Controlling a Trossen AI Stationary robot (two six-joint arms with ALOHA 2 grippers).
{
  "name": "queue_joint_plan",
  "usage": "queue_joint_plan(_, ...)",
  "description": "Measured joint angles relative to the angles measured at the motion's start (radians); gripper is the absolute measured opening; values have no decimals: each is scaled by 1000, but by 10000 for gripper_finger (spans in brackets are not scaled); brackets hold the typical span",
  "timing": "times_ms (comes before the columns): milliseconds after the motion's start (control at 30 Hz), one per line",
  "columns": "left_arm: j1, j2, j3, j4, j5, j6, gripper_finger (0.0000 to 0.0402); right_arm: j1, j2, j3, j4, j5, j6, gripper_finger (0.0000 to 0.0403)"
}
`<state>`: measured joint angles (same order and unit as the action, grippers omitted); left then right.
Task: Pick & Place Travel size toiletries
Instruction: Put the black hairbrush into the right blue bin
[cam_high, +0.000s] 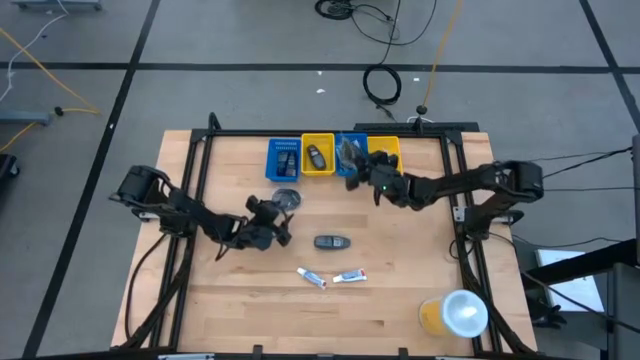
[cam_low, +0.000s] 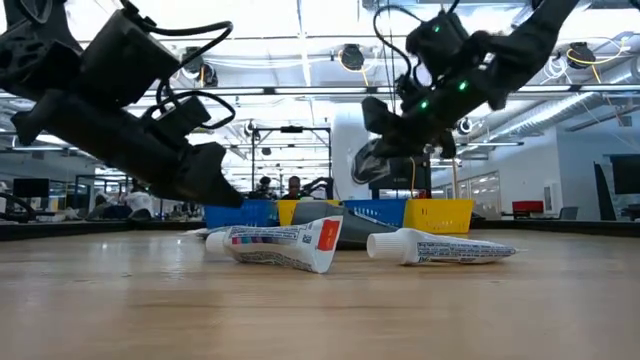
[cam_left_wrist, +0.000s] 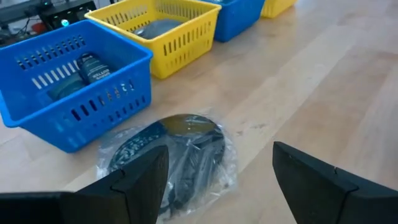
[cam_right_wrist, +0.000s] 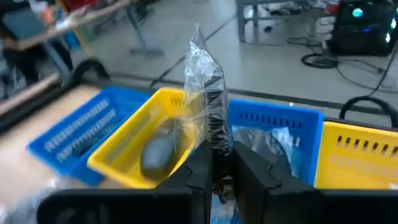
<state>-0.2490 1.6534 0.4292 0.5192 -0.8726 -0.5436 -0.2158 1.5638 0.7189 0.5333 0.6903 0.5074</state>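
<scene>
Two white tubes (cam_high: 312, 277) (cam_high: 348, 276) and a dark flat item (cam_high: 332, 241) lie on the wooden table. A clear pouch with dark contents (cam_left_wrist: 174, 155) lies flat by the left blue bin. My left gripper (cam_left_wrist: 217, 162) is open and low over the table, with the pouch just ahead between its fingers; in the high view this gripper (cam_high: 283, 228) is near the table's middle. My right gripper (cam_right_wrist: 224, 163) is shut on a second clear pouch (cam_right_wrist: 208, 93), raised near the second blue bin (cam_high: 350, 150). My right gripper pinches the clear pouch between its two fingers at one end (cam_right_wrist: 214, 146). The rest of the pouch stands out beyond the fingertips, with crinkled film at its free end (cam_right_wrist: 198, 43). It is lifted clear of the table and the bins (cam_low: 372, 160).
Four bins stand in a row at the far edge: blue (cam_high: 285, 158) with two dark bottles, yellow (cam_high: 318, 155) with a dark item, blue, yellow (cam_high: 384, 150). A yellow cup with white lid (cam_high: 455, 313) stands at the near right corner. Bare wood lies between.
</scene>
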Motion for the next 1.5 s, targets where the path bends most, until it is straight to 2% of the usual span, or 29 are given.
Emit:
queue_joint_plan(133, -9, 21, 1, 13, 7, 12, 285, -35, 79, 0, 191, -10, 53, 33)
queue_joint_plan(333, -15, 29, 1, 17, 7, 13, 285, -66, 210, 0, 305, -6, 249, 43)
queue_joint_plan(500, -17, 29, 1, 16, 7, 11, 285, -75, 275, 7, 356, -6, 297, 44)
queue_joint_plan(767, -17, 29, 1, 17, 7, 12, 285, -85, 285, 7, 364, -10, 302, 50)
queue_joint_plan(900, -16, 29, 1, 17, 7, 12, 285, -85, 285, 7, 394, -10, 253, 83)
queue_joint_plan(1133, -16, 29, 1, 17, 7, 15, 285, -85, 283, 7, 437, -10, 153, 168)
queue_joint_plan(1300, -16, 29, 1, 17, 15, 15, 285, -85, 204, 7, 342, -10, 76, 193)
queue_joint_plan(1500, -16, 29, 1, 17, 18, 12, 285, -84, 22, 7, 10, -61, 71, 180)
